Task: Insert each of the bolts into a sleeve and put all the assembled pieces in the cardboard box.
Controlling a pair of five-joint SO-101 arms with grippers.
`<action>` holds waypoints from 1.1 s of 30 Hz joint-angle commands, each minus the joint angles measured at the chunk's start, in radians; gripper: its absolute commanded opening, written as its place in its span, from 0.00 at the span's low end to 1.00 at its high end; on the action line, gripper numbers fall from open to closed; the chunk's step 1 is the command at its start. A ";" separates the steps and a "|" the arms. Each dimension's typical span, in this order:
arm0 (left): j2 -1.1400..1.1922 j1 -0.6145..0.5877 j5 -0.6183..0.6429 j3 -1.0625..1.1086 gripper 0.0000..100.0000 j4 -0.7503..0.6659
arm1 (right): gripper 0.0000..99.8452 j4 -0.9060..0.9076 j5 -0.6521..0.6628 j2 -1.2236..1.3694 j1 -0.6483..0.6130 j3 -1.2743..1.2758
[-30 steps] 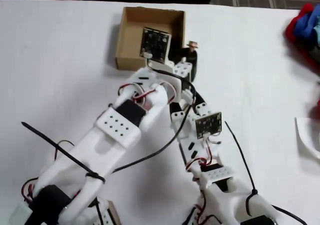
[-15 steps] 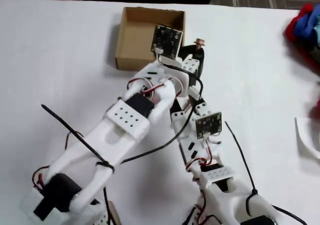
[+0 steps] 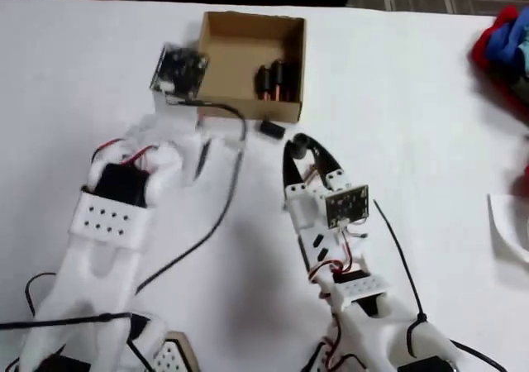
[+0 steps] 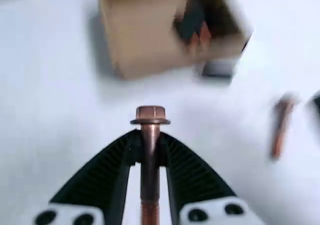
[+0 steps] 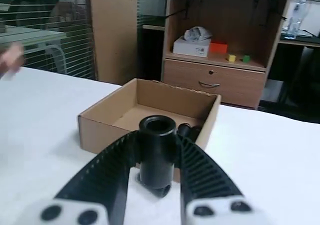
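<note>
Bolt [image 4: 150,116] clamped by its shank in left gripper [image 4: 149,137], just beside cardboard box [image 3: 248,107]; sleeve [image 5: 157,160] pinched upright in right gripper [image 5: 157,139], close to the same box. Appears to be the insertion step. Next calls for bringing bolt tip over sleeve's bore, then pushing through.

Assembled pieces [image 3: 274,81] lie in the box [image 3: 231,64], at its right side. A sleeve [image 3: 272,129] lies on the table [image 3: 430,140] just before the box. The right gripper [image 3: 301,146], with a second sleeve [image 5: 157,152], is near before it. The left gripper [image 4: 150,135], with a bolt [image 4: 150,119], is before the box's left corner.
</note>
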 commanded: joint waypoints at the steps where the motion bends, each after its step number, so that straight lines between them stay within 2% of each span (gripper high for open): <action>1: -0.021 -0.074 -0.140 0.045 0.03 0.069 | 0.02 0.002 0.003 -0.039 0.053 -0.032; 5: 0.080 -0.087 -0.133 0.051 0.03 0.077 | 0.02 0.002 0.003 -0.039 0.065 -0.031; 8: 0.238 -0.087 -0.129 -0.010 0.03 0.137 | 0.02 0.002 0.003 -0.039 0.065 -0.031; 14: 0.663 -0.107 -0.123 -0.341 0.03 0.393 | 0.02 0.002 0.003 -0.039 0.062 -0.028; 20: 0.904 -0.112 -0.123 -0.642 0.03 0.529 | 0.02 0.002 0.003 -0.039 0.064 -0.026; 27: 1.083 -0.130 -0.121 -0.817 0.03 0.549 | 0.02 0.002 0.003 -0.039 0.062 -0.026; 33: 1.162 -0.132 -0.123 -0.846 0.03 0.557 | 0.02 0.002 0.003 -0.039 0.061 -0.026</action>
